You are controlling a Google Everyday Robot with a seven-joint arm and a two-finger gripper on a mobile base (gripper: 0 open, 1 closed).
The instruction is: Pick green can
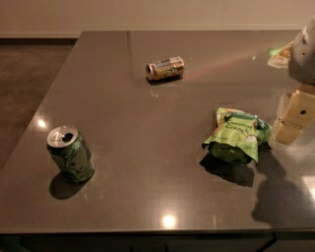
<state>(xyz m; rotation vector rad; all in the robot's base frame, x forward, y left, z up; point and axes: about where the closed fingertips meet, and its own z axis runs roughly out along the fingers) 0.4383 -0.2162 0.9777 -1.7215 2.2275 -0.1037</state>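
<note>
Camera view has the gripper (pixel 294 118) at the right edge, just beside the bag (pixel 237 135); can't tell if it's open or closed. Green can (pixel 70 153) stands well apart, front left on the dark glossy counter (pixel 147 187). Brown can (pixel 165 68) lies further back, pale wall (pixel 147 12) behind.

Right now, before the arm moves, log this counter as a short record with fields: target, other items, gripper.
surface: dark counter
target: green can, upright, front left, nothing touching it
other can: brown can, lying on its side at the back
bag: green snack bag, right of centre
gripper: gripper, at the right edge just beyond the snack bag, well apart from the green can
</note>
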